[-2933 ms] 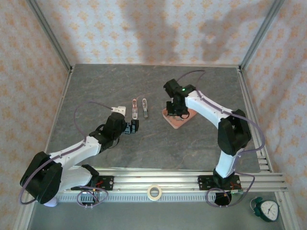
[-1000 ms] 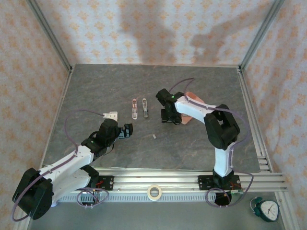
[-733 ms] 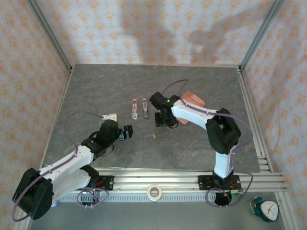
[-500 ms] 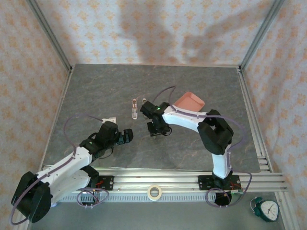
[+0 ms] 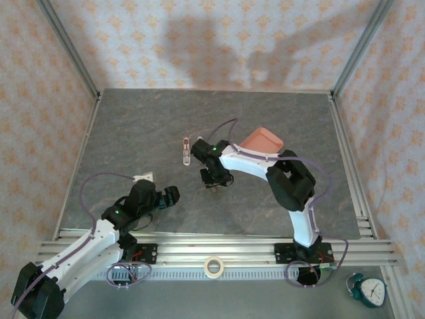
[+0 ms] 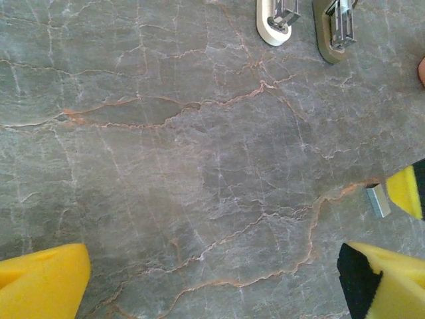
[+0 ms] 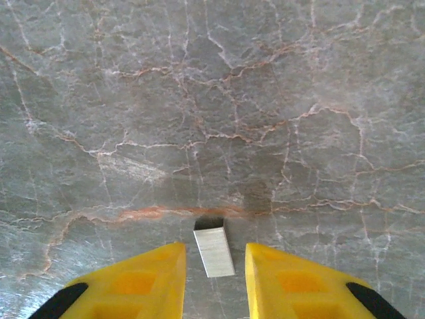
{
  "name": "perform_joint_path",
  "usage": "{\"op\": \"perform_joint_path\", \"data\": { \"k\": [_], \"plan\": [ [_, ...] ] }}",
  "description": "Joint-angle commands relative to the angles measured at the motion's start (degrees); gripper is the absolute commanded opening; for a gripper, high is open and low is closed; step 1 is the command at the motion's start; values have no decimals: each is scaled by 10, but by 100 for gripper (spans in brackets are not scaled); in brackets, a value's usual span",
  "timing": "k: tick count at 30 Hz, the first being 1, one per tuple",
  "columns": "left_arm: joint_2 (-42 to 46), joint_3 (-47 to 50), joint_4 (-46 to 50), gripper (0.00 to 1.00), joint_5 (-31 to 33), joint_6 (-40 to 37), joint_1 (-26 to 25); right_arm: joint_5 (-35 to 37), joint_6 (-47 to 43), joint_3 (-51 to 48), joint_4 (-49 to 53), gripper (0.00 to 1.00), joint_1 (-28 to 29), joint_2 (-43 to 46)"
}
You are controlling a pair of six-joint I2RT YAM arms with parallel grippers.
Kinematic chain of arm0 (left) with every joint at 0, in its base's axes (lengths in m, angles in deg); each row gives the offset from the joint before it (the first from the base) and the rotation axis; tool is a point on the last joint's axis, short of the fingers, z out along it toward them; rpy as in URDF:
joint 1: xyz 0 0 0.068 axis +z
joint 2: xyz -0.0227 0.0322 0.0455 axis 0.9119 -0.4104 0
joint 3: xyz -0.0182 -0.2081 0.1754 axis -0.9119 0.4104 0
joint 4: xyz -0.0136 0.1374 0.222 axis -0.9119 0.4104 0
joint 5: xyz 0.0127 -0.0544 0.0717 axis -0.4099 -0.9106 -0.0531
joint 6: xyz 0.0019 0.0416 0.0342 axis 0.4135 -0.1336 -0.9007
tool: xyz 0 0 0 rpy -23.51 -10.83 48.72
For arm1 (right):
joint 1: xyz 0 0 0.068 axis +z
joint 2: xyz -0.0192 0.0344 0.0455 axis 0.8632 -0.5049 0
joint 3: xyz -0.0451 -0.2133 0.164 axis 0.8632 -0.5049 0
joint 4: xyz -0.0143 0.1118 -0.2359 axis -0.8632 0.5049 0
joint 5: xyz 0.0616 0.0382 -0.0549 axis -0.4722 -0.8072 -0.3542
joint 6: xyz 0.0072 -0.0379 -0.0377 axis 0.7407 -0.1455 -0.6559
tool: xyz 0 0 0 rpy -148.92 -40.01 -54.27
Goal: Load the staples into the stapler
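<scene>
A small grey strip of staples (image 7: 214,251) lies flat on the marble table, between the yellow fingers (image 7: 149,276) of my right gripper (image 7: 214,250). A narrow gap shows on each side, so that gripper is open and low over the strip. The same staples (image 6: 378,201) appear at the right edge of the left wrist view, beside a right fingertip (image 6: 406,189). The stapler (image 5: 186,151), pink and white and lying open, sits just left of the right gripper (image 5: 214,178); its end (image 6: 274,18) shows its metal channel. My left gripper (image 5: 170,195) hangs wide open over bare table, near-left of the staples.
A second, tan stapler-like piece (image 6: 335,26) lies beside the stapler, partly under the right arm in the top view. A pink tray (image 5: 263,139) sits behind the right arm. A tape roll (image 5: 212,266) and a clock (image 5: 368,290) lie beyond the near rail.
My right gripper has moved left and nearer from the pink tray to the staple strip, with its jaws narrowing. My left arm has drawn back toward the near edge, still open.
</scene>
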Motion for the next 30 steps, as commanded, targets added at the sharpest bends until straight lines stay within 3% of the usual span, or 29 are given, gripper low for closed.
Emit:
{"op": "perform_joint_path", "data": {
  "k": [1, 25, 30],
  "plan": [
    [8, 5, 14, 97, 16, 10, 7, 4, -11, 19, 21, 29, 2, -15],
    [-5, 5, -2, 96, 17, 4, 7, 6, -14, 34, 25, 24, 3, -54],
    [-5, 4, -5, 96, 22, 0, 7, 26, -2, 26, 20, 18, 3, -64]
  ]
}}
